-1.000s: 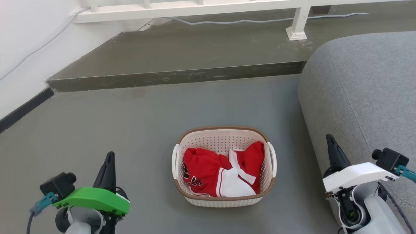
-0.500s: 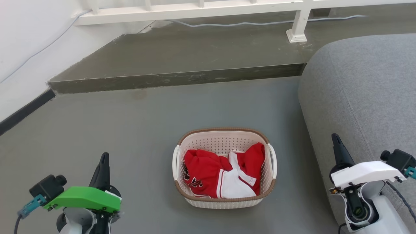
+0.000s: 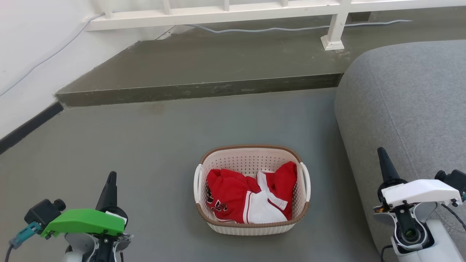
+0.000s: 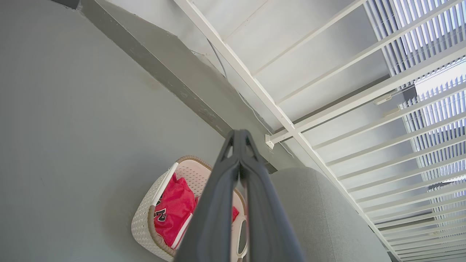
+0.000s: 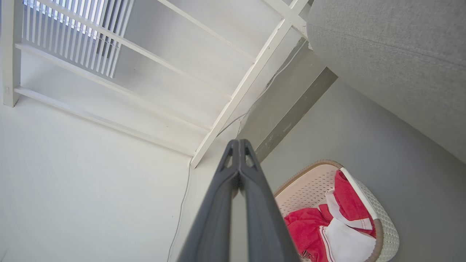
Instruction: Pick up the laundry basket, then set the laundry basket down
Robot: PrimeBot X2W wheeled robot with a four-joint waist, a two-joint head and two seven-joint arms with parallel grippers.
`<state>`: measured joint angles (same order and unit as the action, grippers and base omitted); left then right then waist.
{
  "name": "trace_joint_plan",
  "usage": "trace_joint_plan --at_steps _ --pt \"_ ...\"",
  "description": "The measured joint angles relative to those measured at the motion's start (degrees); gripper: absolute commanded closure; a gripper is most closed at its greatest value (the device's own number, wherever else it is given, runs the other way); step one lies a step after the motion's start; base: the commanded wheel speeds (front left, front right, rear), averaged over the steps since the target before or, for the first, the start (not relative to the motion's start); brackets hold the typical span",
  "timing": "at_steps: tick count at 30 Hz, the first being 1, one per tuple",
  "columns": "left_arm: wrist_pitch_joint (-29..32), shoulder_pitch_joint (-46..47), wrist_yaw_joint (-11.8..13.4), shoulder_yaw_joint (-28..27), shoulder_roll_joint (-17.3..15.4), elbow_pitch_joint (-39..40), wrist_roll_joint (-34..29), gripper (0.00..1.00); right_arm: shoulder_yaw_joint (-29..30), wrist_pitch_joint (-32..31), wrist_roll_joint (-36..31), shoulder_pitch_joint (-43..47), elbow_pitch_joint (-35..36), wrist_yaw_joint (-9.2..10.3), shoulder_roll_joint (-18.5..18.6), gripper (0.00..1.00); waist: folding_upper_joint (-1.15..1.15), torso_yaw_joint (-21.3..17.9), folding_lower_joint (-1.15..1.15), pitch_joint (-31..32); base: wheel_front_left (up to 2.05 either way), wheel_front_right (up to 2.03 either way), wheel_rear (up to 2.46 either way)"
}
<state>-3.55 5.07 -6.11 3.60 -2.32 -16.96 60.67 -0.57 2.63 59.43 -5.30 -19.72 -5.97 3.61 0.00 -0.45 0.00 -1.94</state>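
Note:
The laundry basket [image 3: 251, 155] stands on the grey floor, cream-white and perforated with a brown rim and white side handles; red and white clothes lie inside it. It also appears as the laundry basket [image 4: 142, 222] and the laundry basket [image 5: 386, 233]. My left gripper [image 3: 111, 177] is shut and hangs well left of the basket, touching nothing. My right gripper [image 3: 381, 152] is shut and stands to the basket's right, in front of the sofa. Their tips meet in the left gripper [image 4: 239, 134] and the right gripper [image 5: 238, 142].
A grey sofa [image 3: 411, 105] rises close on the right. A raised concrete step [image 3: 196, 89] crosses behind the basket, with a white railing [image 3: 218, 12] and a cable beyond. A white wall [image 3: 29, 54] with dark skirting runs along the left.
Both grippers have drawn slightly outward toward the sides of the head view. The whole scene has slid down slightly, so the camera has tilted. The basket stays put.

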Motion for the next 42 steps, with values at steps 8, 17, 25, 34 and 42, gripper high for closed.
trace_joint_plan --at_steps 8,17,25,34,42 --pt "1.6 0.0 0.0 -1.2 0.0 0.2 4.6 1.0 1.3 -1.3 4.8 0.0 0.5 -0.01 -0.1 1.0 0.0 0.1 0.0 0.3 0.0 0.0 0.0" --pt "3.0 0.0 -0.2 -2.4 0.0 0.4 10.3 1.0 2.7 -2.9 10.3 0.0 1.0 -0.07 -0.3 1.0 0.0 0.1 0.0 0.6 0.0 0.0 0.0" --pt "4.6 0.0 -0.2 -3.6 0.0 0.5 14.8 1.0 4.0 -4.3 15.1 0.0 1.5 -0.25 -0.4 1.0 0.0 0.2 0.0 0.9 0.0 0.0 0.0" --pt "6.2 0.0 -0.5 -4.9 0.0 0.7 20.4 1.0 5.5 -5.8 20.7 0.0 2.1 -0.55 -0.8 1.0 0.0 0.3 0.0 1.2 0.0 0.0 0.0" --pt "7.2 0.0 -0.7 -5.8 0.0 0.7 24.5 1.0 6.6 -7.0 25.0 0.0 2.5 -0.56 -1.0 1.0 0.0 0.3 0.0 1.4 0.0 0.0 0.0"
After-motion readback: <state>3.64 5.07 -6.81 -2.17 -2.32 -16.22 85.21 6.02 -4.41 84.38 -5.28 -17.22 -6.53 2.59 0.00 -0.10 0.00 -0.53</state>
